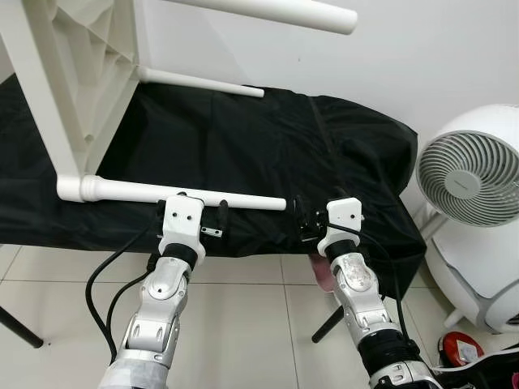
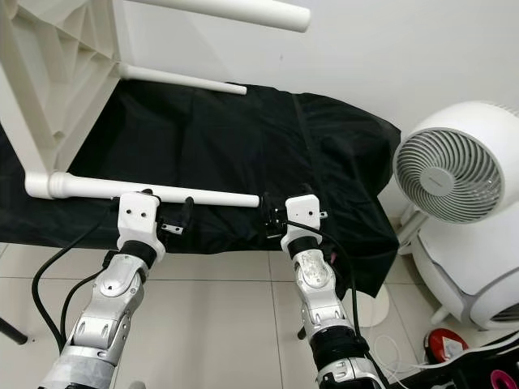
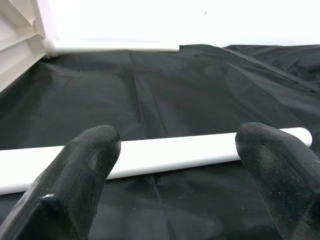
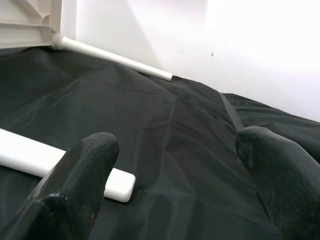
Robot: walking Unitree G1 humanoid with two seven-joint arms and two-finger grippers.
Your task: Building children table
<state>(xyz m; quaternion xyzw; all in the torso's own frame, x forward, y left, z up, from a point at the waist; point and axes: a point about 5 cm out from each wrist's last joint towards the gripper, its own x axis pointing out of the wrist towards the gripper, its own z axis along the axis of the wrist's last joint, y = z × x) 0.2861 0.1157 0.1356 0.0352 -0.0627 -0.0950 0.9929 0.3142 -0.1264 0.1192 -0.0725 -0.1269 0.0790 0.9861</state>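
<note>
A white children's table (image 1: 77, 89) lies on its side on a black cloth-covered bench (image 1: 324, 154), its top at the left and its legs pointing right. The near leg (image 1: 186, 193) rests on the cloth, the far leg (image 1: 203, 81) lies by the wall, and an upper leg (image 1: 276, 10) sticks out overhead. My left gripper (image 1: 191, 207) is open at the bench's front edge, with the near leg (image 3: 170, 155) lying just beyond its fingertips. My right gripper (image 1: 318, 217) is open too, just right of that leg's free end (image 4: 117, 186), holding nothing.
A white fan (image 1: 470, 174) stands on the floor at the right, close to the bench's corner. A red object (image 1: 461, 350) and cables lie below it. A white wall (image 1: 389, 49) backs the bench. Black bench legs (image 1: 20, 328) stand on the tiled floor.
</note>
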